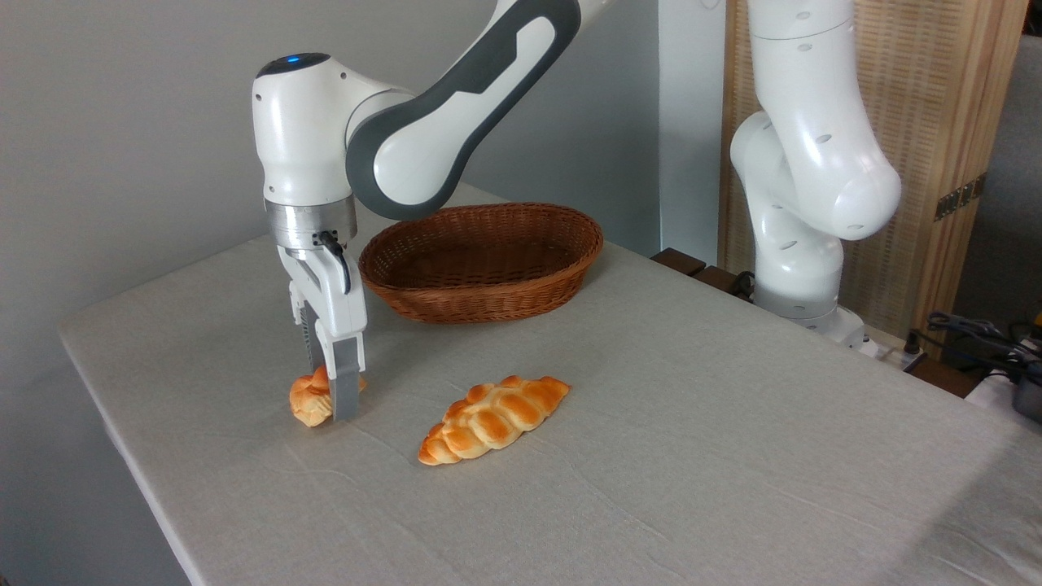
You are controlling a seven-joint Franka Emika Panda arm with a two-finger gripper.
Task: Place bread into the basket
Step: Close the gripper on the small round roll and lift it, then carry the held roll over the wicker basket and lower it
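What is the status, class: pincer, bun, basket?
Pincer down around bun, grip unconfirmed. Bun on table. Basket empty, behind. Braided loaf off to the side.

The gripper finger hides the middle of the bread

The bun is sitting on the table left of the braided loaf, and the basket is sitting behind both.
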